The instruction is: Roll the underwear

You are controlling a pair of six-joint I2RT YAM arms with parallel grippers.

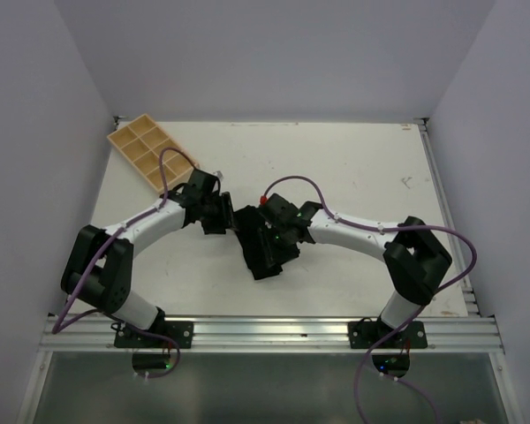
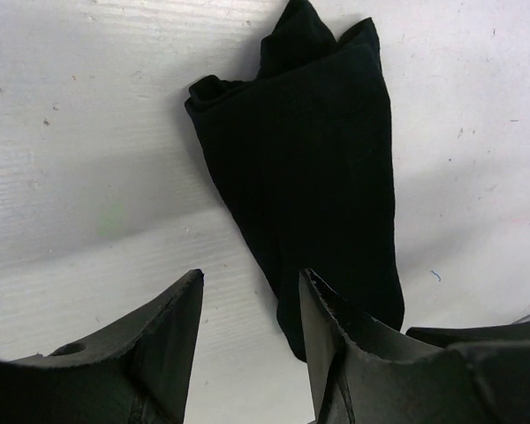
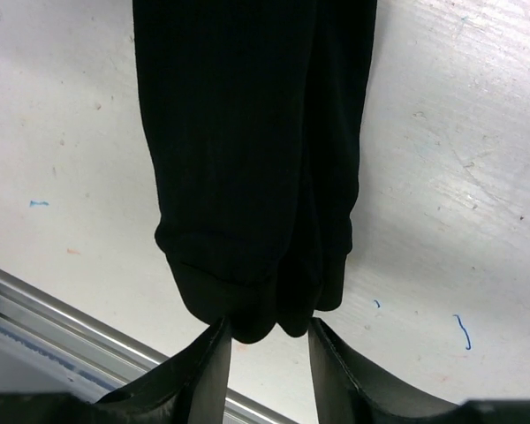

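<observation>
- Underwear (image 2: 309, 177) of plain black, matte, soft fabric is seen folded into a long narrow strip, laid flat on the white table top (image 2: 71, 132) at the middle of the table, between the two arms.
- One end of the strip is bunched into loose peaks; the other end is doubled over into a thick rounded edge.
- The left gripper (image 2: 252, 276), a black two-finger pincer, is held low over the table with its fingers apart, bare table being seen between them.
- Nothing is clamped by it. One of its fingers (image 2: 336, 353) is placed over the near end of the strip, though contact cannot be told.
- The right gripper (image 3: 269, 325), a matching black pincer, is set at the doubled-over end of the strip.
- Its fingers are parted, and the rounded edge of the fabric reaches just between the fingertips. Below that edge, table and a silver metal rail (image 3: 53, 309) are seen through the gap.
- A tan compartment tray (image 1: 150, 155) is placed at the far left corner of the table, well apart from the fabric.
</observation>
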